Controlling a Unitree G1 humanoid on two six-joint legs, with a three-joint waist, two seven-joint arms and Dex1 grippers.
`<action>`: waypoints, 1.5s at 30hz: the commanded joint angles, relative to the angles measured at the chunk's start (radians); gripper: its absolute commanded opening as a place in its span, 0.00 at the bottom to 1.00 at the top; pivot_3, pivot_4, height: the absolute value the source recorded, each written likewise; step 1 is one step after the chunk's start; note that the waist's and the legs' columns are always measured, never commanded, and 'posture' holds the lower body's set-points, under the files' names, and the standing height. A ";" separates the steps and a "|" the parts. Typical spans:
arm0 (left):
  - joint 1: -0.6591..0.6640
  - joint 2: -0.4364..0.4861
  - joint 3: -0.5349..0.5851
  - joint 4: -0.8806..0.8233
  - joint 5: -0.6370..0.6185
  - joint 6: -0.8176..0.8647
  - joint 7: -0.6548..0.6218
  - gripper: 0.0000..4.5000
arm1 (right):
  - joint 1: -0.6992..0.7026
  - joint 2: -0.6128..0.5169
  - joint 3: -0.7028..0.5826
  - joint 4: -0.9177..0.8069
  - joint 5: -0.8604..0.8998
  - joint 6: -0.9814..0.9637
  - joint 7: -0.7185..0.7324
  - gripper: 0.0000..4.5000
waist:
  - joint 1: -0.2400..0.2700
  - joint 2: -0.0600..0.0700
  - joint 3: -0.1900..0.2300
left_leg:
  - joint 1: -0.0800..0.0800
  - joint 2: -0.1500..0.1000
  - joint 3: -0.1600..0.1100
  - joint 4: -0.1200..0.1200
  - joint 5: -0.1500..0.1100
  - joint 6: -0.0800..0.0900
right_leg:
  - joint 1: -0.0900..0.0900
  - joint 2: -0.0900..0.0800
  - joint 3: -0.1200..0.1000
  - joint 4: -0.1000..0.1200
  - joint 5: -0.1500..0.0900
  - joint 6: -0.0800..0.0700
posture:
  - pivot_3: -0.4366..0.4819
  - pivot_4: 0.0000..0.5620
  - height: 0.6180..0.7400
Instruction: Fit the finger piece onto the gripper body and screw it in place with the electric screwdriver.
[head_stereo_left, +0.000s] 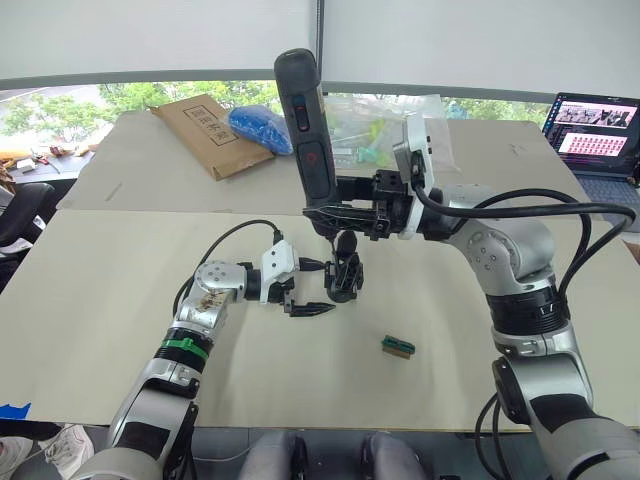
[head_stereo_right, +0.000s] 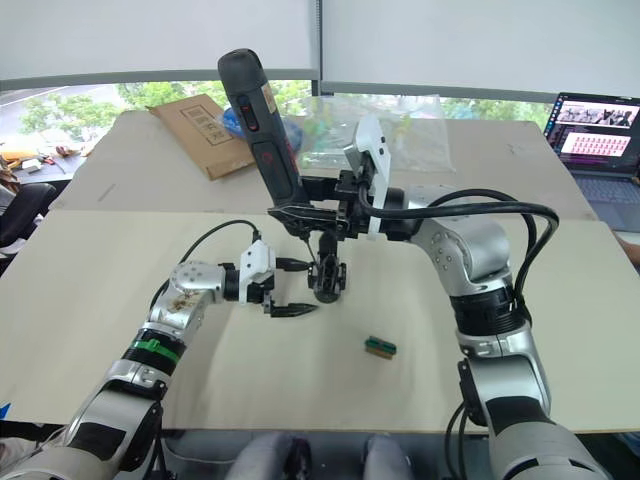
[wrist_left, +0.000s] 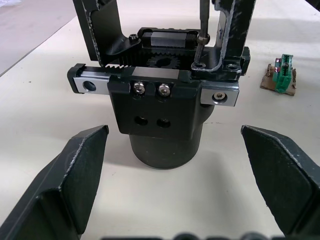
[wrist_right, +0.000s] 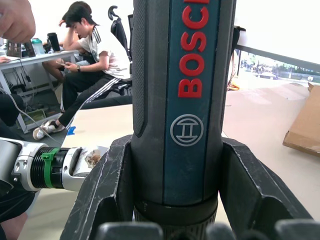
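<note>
— Right claw (head_stereo_left: 345, 205)?
— Clenched on the electric screwdriver (head_stereo_left: 308, 130), bit down on the gripper body (head_stereo_left: 346, 278) below it.
— Left claw (head_stereo_left: 308, 290)?
— Released, fingers either side of that body (not touching). A green-and-brown block (head_stereo_left: 398, 346) lies beyond, on the desk (head_stereo_left: 100, 300).

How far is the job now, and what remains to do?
Done: the finger piece sits on the gripper body. In hand: the right gripper holds the electric screwdriver, its bit at a screw on the body. The open left gripper waits beside it. Left: finishing the screwing.
</note>
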 joint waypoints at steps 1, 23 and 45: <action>-0.014 0.001 0.003 -0.012 -0.001 -0.016 0.001 1.00 | -0.021 0.003 -0.035 -0.041 0.027 0.001 0.006 0.43 | 0.000 0.000 0.000 | 0.000 0.000 0.000 0.000 0.000 0.000 | 0.000 0.000 0.000 0.000 0.000 0.000 | 0.48 0.27 1.00; -0.016 -0.011 0.002 0.000 0.002 -0.019 0.014 1.00 | 0.002 0.006 -0.027 -0.018 -0.023 -0.053 0.018 0.43 | 0.000 0.000 0.000 | 0.000 0.000 0.000 0.000 0.000 0.000 | 0.000 0.000 0.000 0.000 0.000 0.000 | 0.48 0.27 1.00; -0.105 -0.097 0.000 0.214 0.058 -0.119 0.068 1.00 | 0.156 0.050 -0.038 -0.105 -0.058 -0.255 0.021 0.43 | 0.000 0.000 0.000 | 0.000 0.000 0.000 0.000 0.000 0.000 | 0.001 0.000 0.000 -0.001 0.000 0.000 | 0.48 0.27 1.00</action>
